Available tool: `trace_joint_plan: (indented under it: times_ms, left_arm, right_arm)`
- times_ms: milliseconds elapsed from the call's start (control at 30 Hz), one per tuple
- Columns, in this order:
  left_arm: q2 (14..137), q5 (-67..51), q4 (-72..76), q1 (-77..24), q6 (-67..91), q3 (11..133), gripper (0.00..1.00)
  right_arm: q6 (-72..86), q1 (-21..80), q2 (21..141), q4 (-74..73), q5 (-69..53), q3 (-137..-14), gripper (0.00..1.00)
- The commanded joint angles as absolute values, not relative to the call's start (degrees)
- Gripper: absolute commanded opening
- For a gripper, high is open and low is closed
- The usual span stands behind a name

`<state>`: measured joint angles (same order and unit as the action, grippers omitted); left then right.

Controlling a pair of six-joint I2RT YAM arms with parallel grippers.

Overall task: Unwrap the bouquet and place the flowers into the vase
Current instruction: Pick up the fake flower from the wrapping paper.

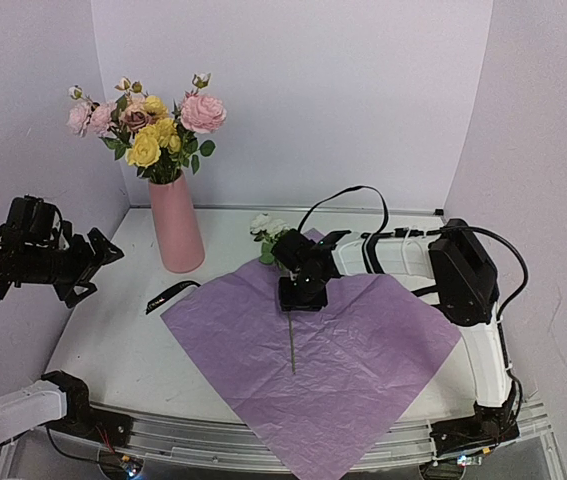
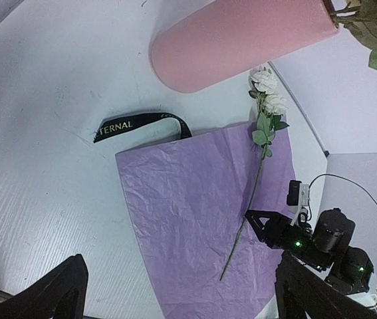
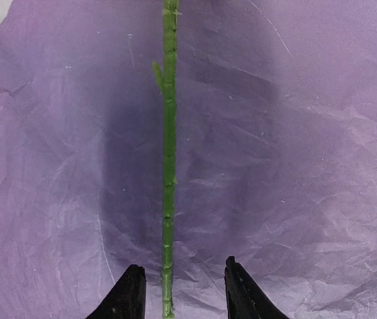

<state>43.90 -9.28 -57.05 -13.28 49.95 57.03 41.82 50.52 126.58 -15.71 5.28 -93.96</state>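
One crinkled purple paper sheet [image 1: 363, 350] is lying flat across the lower middle of the top view, its nearest corner reaching over the front edge of the table [image 1: 113, 340]. One loose flower [image 2: 254, 179] is lying on it, with its thin green stem pointing down-frame and its two white blooms resting just past the sheet's far corner. The right gripper [image 1: 301, 292] is hovering over the stem and hiding its middle from above. Its fingers [image 3: 129, 292] are standing part-open on either side, not pinching it. One black ribbon [image 1: 171, 295], its lettering only partly readable, is lying left of the sheet. The left gripper [image 1: 98, 268] is hanging at the left edge, jaws spread wide, holding nothing. One pink vase [image 1: 176, 225] is standing upper left, holding the other flowers [image 1: 158, 125], pink and yellow, too crowded to count.
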Motion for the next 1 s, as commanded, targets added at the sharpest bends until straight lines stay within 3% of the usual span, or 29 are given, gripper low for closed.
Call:
trace_joint_plan:
  times_ms: [0, 233, 567, 967]
  left_arm:
    - [43.8, -11.0, -55.2, -13.0, 50.2, 56.6, 1.00]
    - [45.2, -12.8, -54.3, -13.0, 49.1, 56.1, 1.00]
    - [46.4, -15.7, -51.8, -13.0, 48.3, 54.7, 1.00]
    - [48.0, -23.5, -44.4, -13.1, 49.1, 53.7, 0.99]
  right_arm:
    - [41.3, 50.8, 129.0, -19.4, 8.0, -97.6, 0.38]
    - [40.8, 50.9, 132.0, -21.3, 8.5, -100.6, 0.30]
    - [40.8, 50.9, 130.1, -22.0, 8.8, -101.5, 0.01]
    - [44.3, 50.9, 118.3, -21.2, 8.3, -98.4, 0.00]
